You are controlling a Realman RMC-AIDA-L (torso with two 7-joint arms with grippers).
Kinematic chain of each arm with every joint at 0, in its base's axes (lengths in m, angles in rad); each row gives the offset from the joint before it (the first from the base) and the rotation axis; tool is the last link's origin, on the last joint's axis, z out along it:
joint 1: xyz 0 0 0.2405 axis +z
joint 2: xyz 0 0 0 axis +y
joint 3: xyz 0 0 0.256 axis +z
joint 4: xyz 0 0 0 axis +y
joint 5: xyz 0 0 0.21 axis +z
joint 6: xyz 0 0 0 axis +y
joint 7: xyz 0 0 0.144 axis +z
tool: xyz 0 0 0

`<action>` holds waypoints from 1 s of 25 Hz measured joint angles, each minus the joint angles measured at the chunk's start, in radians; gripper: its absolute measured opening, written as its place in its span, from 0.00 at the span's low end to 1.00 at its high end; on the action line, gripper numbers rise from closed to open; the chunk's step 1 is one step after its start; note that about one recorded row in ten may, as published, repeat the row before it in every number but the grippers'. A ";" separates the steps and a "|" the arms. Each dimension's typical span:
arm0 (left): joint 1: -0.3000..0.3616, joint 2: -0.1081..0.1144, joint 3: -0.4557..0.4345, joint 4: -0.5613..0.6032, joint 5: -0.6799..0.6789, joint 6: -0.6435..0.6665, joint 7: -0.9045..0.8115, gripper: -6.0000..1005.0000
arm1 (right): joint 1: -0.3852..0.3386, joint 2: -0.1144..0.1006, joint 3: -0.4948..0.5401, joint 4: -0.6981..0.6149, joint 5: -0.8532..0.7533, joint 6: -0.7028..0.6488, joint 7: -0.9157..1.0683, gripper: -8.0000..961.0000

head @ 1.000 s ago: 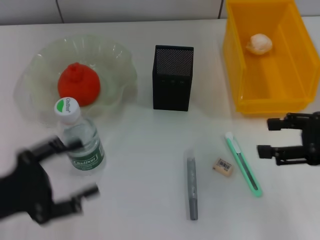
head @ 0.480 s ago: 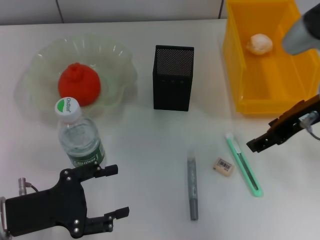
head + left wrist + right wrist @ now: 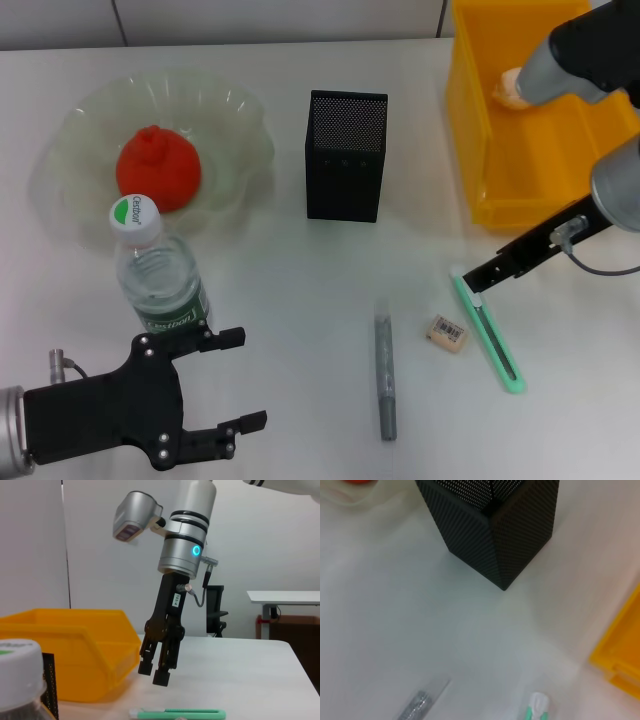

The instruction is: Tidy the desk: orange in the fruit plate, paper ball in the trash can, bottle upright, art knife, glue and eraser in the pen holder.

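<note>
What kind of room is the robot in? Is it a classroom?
Probably an office or lab, not surely a classroom. The robot works at a white table holding a black mesh pen holder and a yellow trash can. Behind it stand a plain wall and another desk.

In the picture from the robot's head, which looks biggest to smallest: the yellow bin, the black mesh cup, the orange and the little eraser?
Largest to smallest in the head view:
1. trash can
2. pen holder
3. orange, fairly close to the holder in apparent size
4. eraser
</note>
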State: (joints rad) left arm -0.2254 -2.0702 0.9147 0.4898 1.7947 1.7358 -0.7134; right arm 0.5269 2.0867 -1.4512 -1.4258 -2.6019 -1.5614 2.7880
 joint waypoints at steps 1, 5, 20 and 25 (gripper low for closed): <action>-0.001 0.000 0.003 0.000 0.000 -0.001 0.000 0.79 | 0.006 0.000 -0.004 0.011 0.001 0.005 0.003 0.80; -0.002 -0.001 0.009 -0.007 0.000 -0.011 0.001 0.79 | 0.040 0.001 -0.056 0.075 0.000 0.051 0.030 0.79; -0.002 -0.001 0.021 -0.024 0.000 -0.029 0.003 0.79 | 0.117 0.001 -0.136 0.218 -0.017 0.117 0.071 0.75; -0.003 -0.001 0.021 -0.024 0.000 -0.031 0.003 0.79 | 0.130 0.001 -0.136 0.246 -0.020 0.120 0.071 0.74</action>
State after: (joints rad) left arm -0.2280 -2.0714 0.9358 0.4659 1.7947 1.7052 -0.7102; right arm 0.6571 2.0877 -1.5874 -1.1802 -2.6223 -1.4414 2.8592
